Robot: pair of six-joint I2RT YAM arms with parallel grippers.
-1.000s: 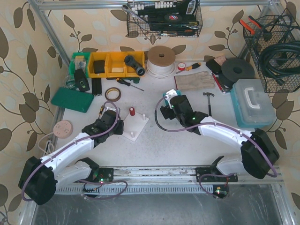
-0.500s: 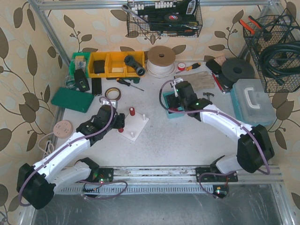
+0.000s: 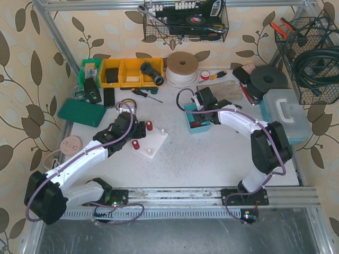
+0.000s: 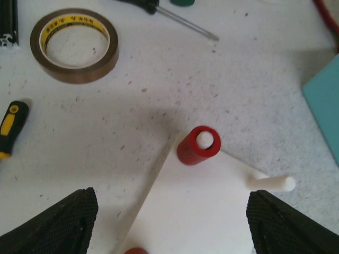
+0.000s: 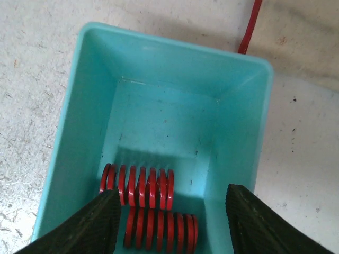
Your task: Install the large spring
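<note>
- my right pincer (image 5: 172, 200) hangs with its fingers wide apart and empty. they straddle two red springs, an upper spring (image 5: 136, 186) and a lower spring (image 5: 159, 228), which lie side by side at the near end of the teal bin (image 5: 159, 58).
- i cannot tell which of the pair is the large spring. both are loose in the bin, so the pick is not yet made.
- the bin sits on the bench (image 3: 212, 159) a little right of its middle, toward the far edge.
- a second ago this arm was bunched over the middle of the bench and hid the bin. it has since sunk lower over the bin, and the wrist now looks straight down into the bin. i judge this as lined up for the grab, with only the descent and the close to come.
- my left pincer (image 4: 170, 193) is also spread and holds nothing, poised over the left corner of the white peg plate (image 4: 201, 211).
- ahead of it a seated spring (image 4: 198, 145) sits on its post, with a bare peg (image 4: 275, 183) beside it. a second seated spring (image 3: 136, 144) shows on the near-left post from above.
- the left arm has slid along the plate toward the far edge since the earlier frame, uncovering that near-left post. the plate itself has not shifted.
- beyond the plate lie a tape roll (image 4: 74, 45) and a screwdriver (image 4: 10, 127), toward the far-left corner.
</note>
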